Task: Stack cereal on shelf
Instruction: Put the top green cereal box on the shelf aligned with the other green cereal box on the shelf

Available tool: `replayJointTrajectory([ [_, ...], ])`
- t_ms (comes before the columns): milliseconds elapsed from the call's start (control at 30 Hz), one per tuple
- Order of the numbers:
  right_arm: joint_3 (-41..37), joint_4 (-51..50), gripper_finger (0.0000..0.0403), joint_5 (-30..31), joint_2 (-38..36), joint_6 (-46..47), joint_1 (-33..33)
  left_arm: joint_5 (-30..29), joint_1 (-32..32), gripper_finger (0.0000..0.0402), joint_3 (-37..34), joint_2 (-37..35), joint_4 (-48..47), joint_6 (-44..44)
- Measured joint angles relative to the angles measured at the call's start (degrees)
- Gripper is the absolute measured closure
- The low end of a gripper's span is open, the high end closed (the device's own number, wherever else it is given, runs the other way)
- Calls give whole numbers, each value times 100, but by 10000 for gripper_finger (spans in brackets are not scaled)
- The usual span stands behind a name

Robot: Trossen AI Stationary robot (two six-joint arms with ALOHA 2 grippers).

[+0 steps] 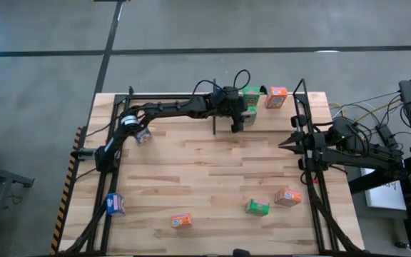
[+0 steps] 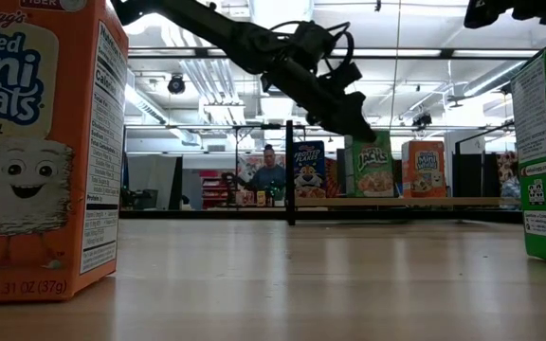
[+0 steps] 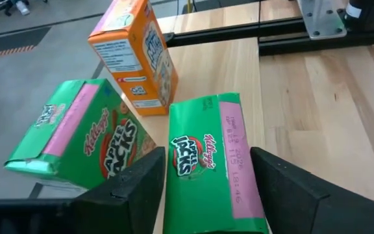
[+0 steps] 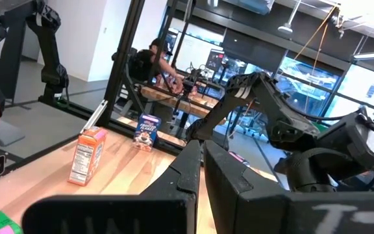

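Orange "Mini-Wheats" box (image 2: pixel 41 152) nearest — green "Apple Jacks" box (image 3: pixel 210 166) between left end effector (image 3: pixel 206 188) fingers.

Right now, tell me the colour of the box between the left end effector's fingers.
Green, seen best in the left wrist view.

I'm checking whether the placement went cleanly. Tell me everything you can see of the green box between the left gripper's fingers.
The green Apple Jacks box is small printed cardboard with a pink panel carrying a date stamp. It sits between the fingers of the left gripper, whose jaws stand slightly apart from its sides, so it looks released or nearly so. It sits on the shelf at the table's far edge, close beside a second green box, with an orange box just beyond.
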Motion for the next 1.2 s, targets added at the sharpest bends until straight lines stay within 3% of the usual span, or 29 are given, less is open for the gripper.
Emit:
replayJointTrajectory([
  [200,0,0,390,2,0,20,-1,-17,-3,191,125,0,-240,0],
  [600,2,4,390,60,0,151,-1,-15,-218,191,1146,-39,-1911,-1],
  [933,14,-26,390,1112,49,594,-6,-17,-652,191,1948,-106,-3040,-283],
  [1200,200,-39,390,1364,611,792,-6,-238,-887,202,1385,-871,-3228,-686],
])
